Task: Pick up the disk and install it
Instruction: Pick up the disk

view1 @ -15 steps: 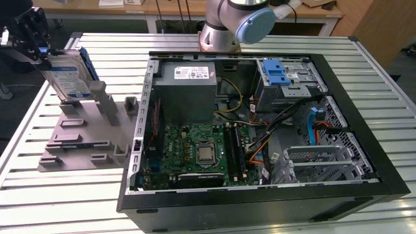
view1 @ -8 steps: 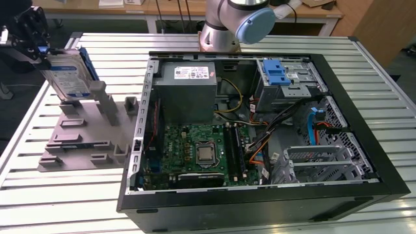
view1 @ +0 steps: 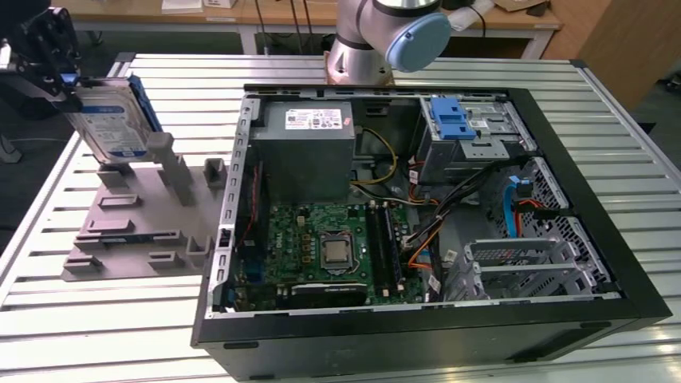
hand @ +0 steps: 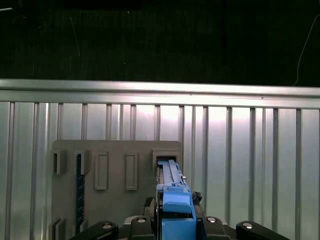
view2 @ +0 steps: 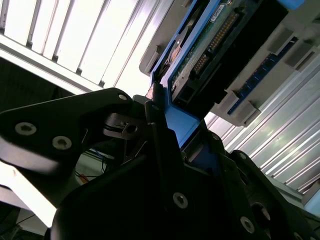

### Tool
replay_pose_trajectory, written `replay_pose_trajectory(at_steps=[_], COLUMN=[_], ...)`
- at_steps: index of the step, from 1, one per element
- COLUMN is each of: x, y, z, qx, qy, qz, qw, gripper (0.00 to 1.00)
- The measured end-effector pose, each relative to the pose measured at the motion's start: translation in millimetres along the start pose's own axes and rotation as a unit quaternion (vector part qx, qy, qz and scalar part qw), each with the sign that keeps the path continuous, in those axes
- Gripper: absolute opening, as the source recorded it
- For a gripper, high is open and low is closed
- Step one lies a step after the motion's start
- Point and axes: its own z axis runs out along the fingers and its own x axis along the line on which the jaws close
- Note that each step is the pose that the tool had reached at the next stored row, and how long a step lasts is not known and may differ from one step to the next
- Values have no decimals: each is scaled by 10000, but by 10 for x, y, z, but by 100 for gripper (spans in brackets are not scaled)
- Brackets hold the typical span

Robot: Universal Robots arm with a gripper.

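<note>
We see the disk, silver with a blue-and-white label and blue frame, upright at the exterior view's upper left, by the grey fixture; the jaws are clamped on its blue edge.

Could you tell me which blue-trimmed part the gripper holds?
The disk, clamped in the gripper outside the case; the blue-latched bay sits inside it.
</note>
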Motion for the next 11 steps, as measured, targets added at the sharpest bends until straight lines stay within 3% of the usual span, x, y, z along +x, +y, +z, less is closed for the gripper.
replay_pose_trajectory(at_steps=[11], x=[0], y=[0], z=[-19], qx=[-2], qy=[1], qz=[0], qw=[10000], gripper=[36])
